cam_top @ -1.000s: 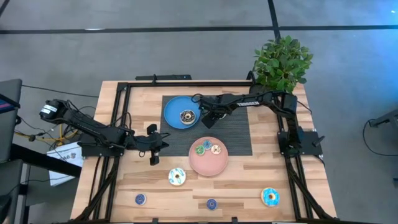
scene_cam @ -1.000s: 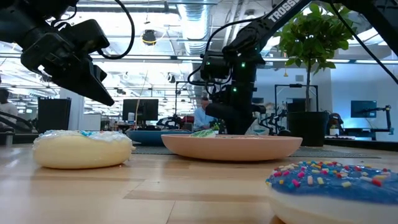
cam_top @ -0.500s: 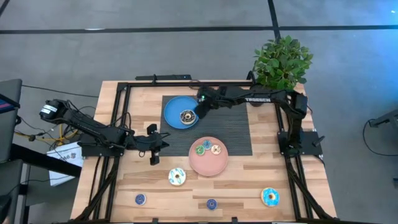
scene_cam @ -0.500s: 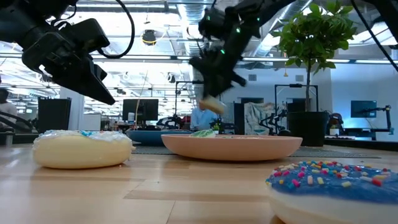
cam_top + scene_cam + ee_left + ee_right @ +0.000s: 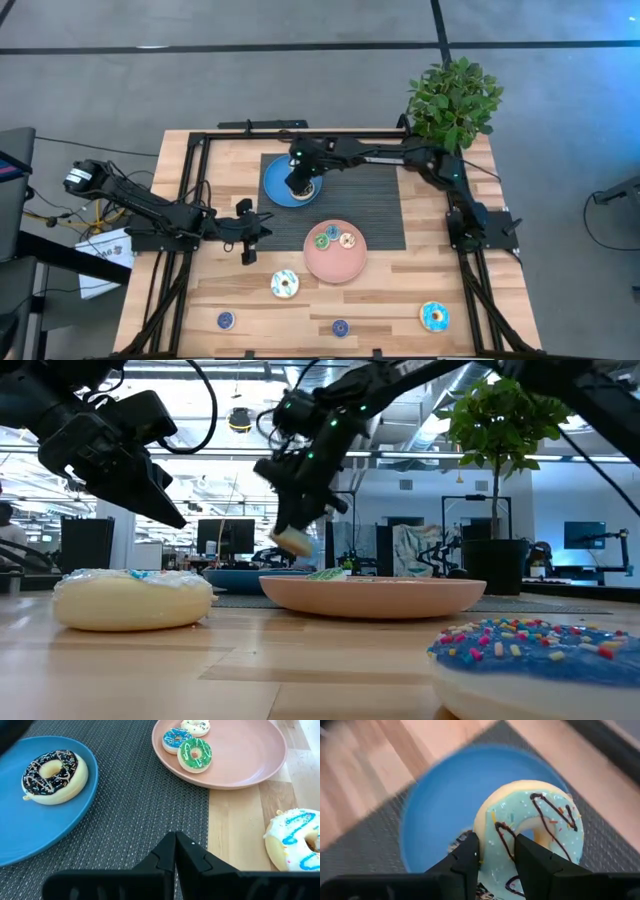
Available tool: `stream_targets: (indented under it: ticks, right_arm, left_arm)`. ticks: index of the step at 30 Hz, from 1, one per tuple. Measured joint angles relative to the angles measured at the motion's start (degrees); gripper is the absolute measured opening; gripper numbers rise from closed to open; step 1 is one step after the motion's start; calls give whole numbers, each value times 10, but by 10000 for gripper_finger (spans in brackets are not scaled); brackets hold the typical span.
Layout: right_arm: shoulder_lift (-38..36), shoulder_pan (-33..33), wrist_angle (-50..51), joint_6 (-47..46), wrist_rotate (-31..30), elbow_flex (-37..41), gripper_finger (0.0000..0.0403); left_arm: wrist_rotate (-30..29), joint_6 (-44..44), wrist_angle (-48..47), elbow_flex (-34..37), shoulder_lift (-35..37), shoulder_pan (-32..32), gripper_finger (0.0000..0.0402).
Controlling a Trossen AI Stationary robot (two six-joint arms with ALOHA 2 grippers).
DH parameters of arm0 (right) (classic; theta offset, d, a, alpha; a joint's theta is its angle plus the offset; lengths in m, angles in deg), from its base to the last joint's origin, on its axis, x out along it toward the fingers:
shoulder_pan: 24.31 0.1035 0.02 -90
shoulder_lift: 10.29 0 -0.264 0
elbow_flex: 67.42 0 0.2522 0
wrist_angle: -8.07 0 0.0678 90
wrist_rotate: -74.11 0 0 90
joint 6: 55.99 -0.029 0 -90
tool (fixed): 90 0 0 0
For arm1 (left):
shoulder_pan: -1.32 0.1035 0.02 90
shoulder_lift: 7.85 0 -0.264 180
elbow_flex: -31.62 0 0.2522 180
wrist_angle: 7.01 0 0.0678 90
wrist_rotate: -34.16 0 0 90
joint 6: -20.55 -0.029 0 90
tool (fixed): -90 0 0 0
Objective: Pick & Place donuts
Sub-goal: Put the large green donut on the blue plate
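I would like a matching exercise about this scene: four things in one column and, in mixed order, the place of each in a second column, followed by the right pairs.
Things:
1. dark brown iced donut
2. green iced donut
3. teal iced donut with dark drizzle
4. big white donut with blue stripes

Places:
A. on the bare wooden table
B. on the round blue plate
C. held in the right gripper
D. on the round pink plate

Pairs: 1-B, 2-D, 3-C, 4-A
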Motion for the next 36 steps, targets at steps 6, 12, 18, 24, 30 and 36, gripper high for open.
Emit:
stream_targets:
  ticks: [6,12,18,24,30,36]
  right_arm:
    - [71,-2,61,14,0,-86,107]
    - [106,-1,102,17,1,-131,107]
    - [107,-1,108,30,0,-131,111]
    - [107,-1,108,30,0,-131,141]
    - [107,-1,98,30,-5,-130,187]
    - [107,-1,98,30,-3,-130,226]
  left_arm:
    - [0,-5,-1,0,0,0,2]
    - [0,-5,-3,0,0,0,2]
    - [0,-5,-3,0,0,0,2]
    - [0,-5,-3,0,0,0,2]
    - [0,-5,-3,0,0,0,2]
    - [0,-5,-3,0,0,0,2]
